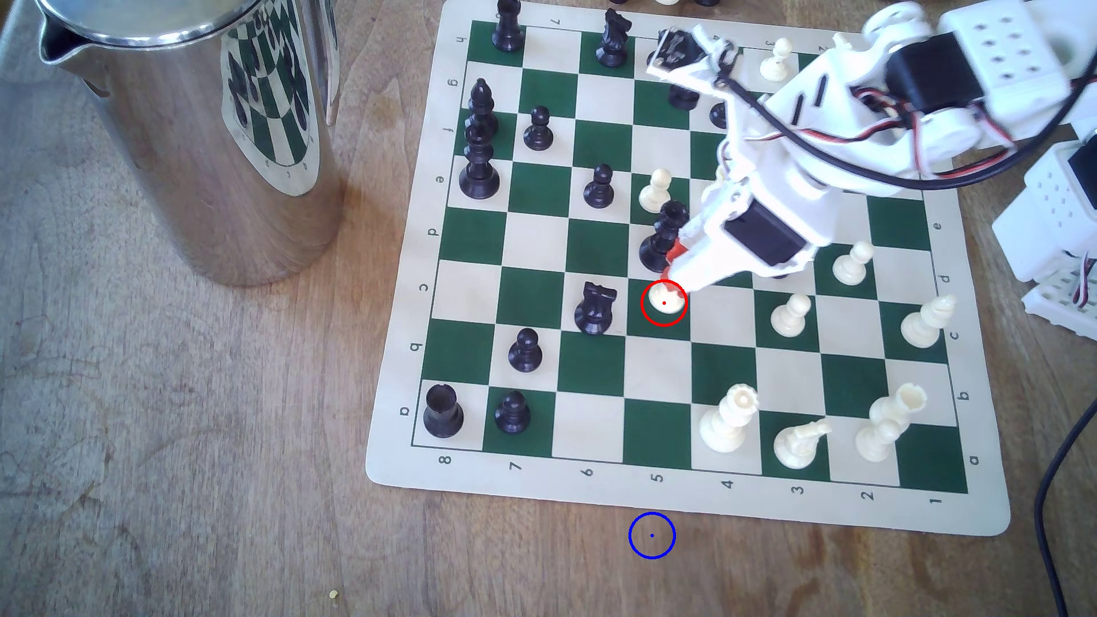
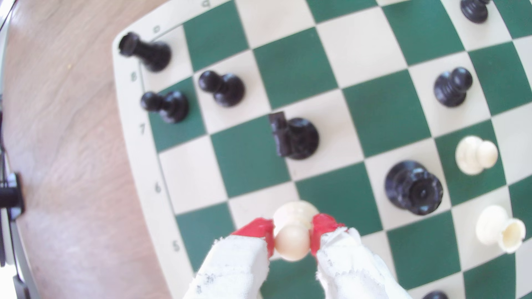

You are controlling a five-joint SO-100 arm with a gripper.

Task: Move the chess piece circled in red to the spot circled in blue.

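- While the gripper (image 2: pixel 292 234) has its red-tipped jaws closed on the neck of the white pawn (image 2: pixel 291 230), the pawn stands on the green square inside the red ring, in the column marked 5, and I cannot tell if its base is already off the chessboard (image 1: pixel 985 522)
- The grip is on a narrow, round neck, so I think the pawn may tilt or slip out when it rises
- The black queen (image 1: pixel 663 237) stands just beside the jaws, and the black knight (image 1: pixel 595 307) is near; a sideways swing could knock them over
- The blue circle (image 1: pixel 652 536) lies on bare wood beyond the board edge, well apart, so an early release would leave the pawn on the board
- Count, exterior view: one gripper, one red ring, one blue circle, one steel pitcher (image 1: pixel 196 130), two black pawns near the corner marked 8
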